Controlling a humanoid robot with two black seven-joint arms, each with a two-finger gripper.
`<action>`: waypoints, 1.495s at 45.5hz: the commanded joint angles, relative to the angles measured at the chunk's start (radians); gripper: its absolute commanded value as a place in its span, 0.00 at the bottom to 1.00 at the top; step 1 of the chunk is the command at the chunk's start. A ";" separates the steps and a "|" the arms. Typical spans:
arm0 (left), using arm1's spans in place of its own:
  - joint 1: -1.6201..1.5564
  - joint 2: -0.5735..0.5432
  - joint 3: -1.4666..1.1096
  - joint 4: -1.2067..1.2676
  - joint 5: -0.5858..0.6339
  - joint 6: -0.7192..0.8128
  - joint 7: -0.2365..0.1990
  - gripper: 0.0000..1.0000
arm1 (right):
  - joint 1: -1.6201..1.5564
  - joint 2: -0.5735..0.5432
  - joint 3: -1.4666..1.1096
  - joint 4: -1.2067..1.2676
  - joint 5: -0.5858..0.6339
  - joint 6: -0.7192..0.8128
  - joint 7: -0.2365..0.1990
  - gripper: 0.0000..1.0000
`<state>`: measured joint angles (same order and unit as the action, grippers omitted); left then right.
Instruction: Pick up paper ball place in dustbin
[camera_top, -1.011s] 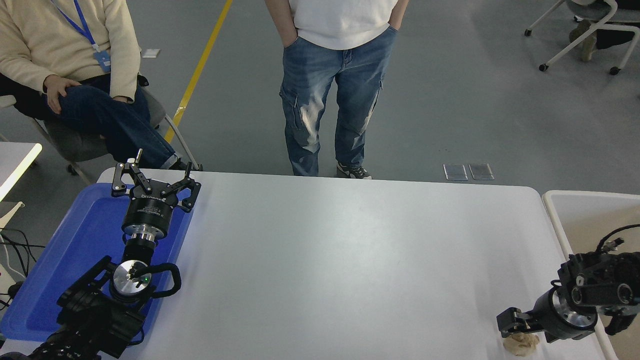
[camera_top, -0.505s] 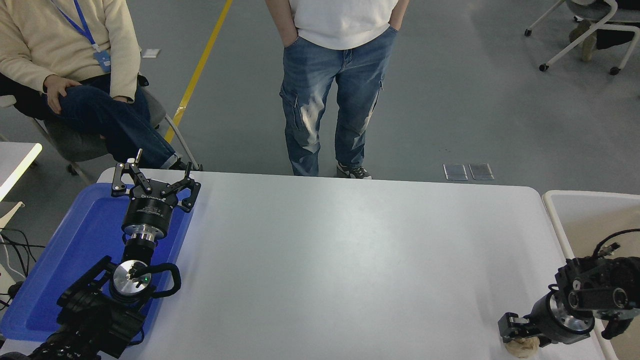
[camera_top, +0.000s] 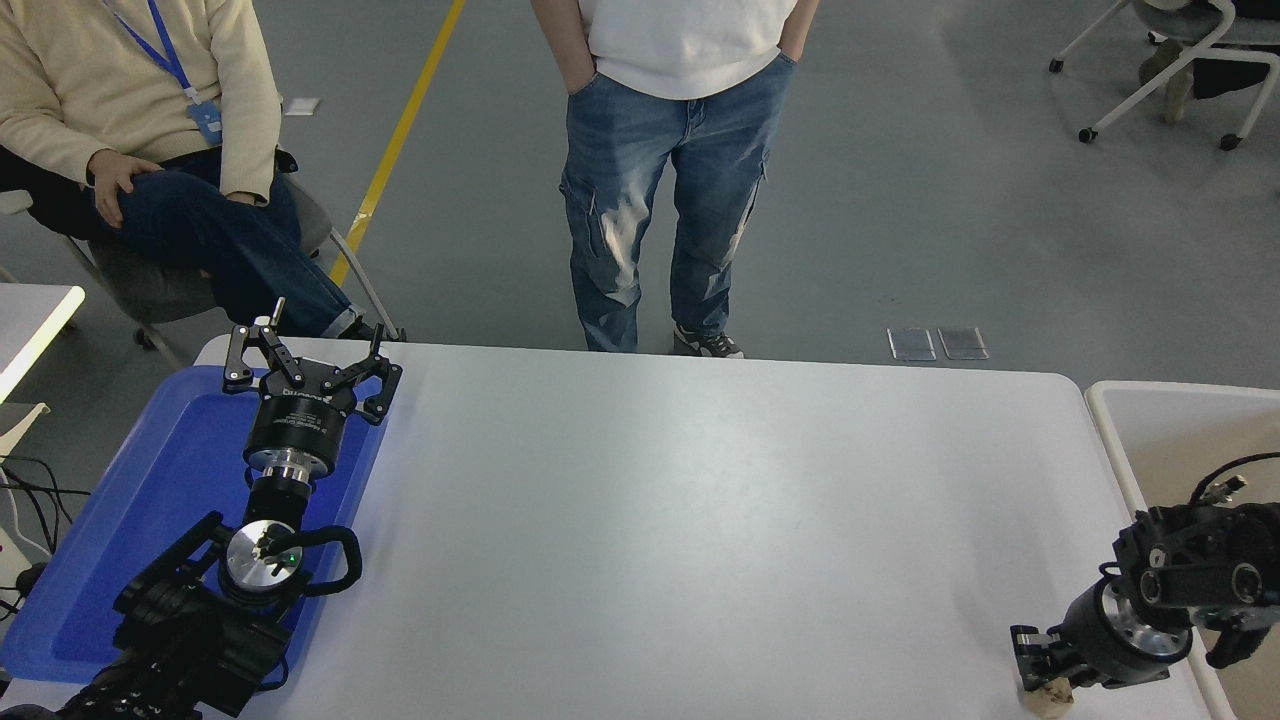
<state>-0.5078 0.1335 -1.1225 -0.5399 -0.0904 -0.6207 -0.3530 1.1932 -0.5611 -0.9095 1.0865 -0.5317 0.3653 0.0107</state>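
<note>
The tan paper ball lies at the table's near right corner, mostly covered from above. My right gripper points down onto it with its fingers closed around the ball's top. Only the lower part of the wad shows beneath them. The cream-white dustbin stands just off the table's right edge, right behind the right arm. My left gripper is parked open over the far end of the blue tray, holding nothing.
A shallow blue tray lies along the table's left side under the left arm. One person stands at the far edge, another sits at the far left. The white table spreads between the arms.
The right gripper came down onto the paper ball and closed on it. Gripper and ball have shifted a little to the right, and less of the ball shows. The left arm has not moved.
</note>
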 joint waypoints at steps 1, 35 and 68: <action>0.000 0.000 0.001 0.000 0.000 -0.001 0.002 1.00 | 0.071 -0.040 -0.009 0.049 -0.004 0.035 0.002 0.00; 0.000 0.000 0.001 0.000 0.000 -0.001 0.002 1.00 | 0.735 -0.140 -0.232 0.208 0.002 0.420 0.002 0.00; 0.000 0.000 0.001 0.000 0.000 -0.001 0.002 1.00 | 1.171 -0.117 -0.356 0.236 0.044 0.420 0.003 0.00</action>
<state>-0.5078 0.1334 -1.1213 -0.5399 -0.0906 -0.6212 -0.3511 2.2882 -0.6852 -1.2481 1.3152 -0.4961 0.7844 0.0135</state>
